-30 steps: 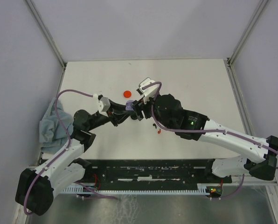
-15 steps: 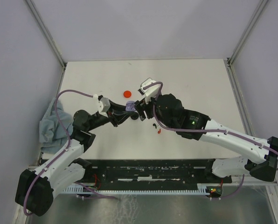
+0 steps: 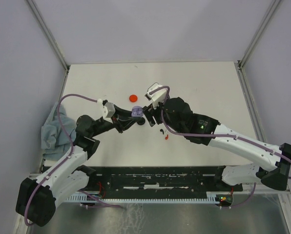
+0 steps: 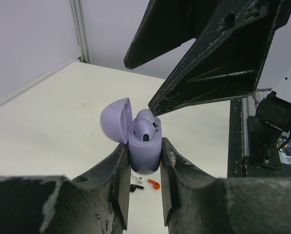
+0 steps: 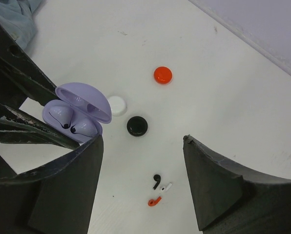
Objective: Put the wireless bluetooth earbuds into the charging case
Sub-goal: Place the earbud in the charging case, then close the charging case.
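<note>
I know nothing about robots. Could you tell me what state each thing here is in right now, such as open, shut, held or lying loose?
charging case: lid open, held upright
left pincer: shut on the charging case
lavender earbuds: seated in the charging case
right pincer: open, empty, close over the case
black earbud, white earbud, red earbud: loose on the table
red disc, white disc, black disc: lying flat
cloth: crumpled

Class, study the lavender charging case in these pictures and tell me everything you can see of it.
The charging case is a small, rounded, smooth lavender shell, plastic by its look. Its hinged lid stands open, tipped back. Two lavender earbuds with dark tips sit in its wells. The left pincer clamps the base from both sides, holding it off the white table.
</note>
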Action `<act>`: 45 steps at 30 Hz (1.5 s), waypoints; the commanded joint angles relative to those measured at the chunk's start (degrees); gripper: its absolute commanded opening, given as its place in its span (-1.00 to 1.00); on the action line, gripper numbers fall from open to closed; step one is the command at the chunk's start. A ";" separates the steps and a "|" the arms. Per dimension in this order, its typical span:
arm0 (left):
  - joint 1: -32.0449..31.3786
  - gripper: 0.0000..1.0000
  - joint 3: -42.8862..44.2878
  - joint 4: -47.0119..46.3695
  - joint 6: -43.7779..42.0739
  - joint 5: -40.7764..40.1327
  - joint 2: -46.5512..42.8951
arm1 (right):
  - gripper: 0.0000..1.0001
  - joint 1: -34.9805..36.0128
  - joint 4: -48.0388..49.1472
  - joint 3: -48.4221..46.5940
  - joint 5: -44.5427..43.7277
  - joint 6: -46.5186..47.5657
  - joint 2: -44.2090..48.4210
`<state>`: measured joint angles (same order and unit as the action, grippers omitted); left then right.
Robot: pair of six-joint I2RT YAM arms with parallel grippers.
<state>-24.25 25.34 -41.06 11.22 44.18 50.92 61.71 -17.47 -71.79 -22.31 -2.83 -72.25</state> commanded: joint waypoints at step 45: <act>-0.61 -0.95 14.03 14.25 -15.46 14.11 10.58 | 0.76 -13.53 -16.70 -10.89 52.60 21.45 -6.25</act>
<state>-24.58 36.82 -25.76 -3.70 61.36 60.29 48.60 -34.76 -79.75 28.67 17.91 -78.81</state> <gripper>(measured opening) 0.337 0.885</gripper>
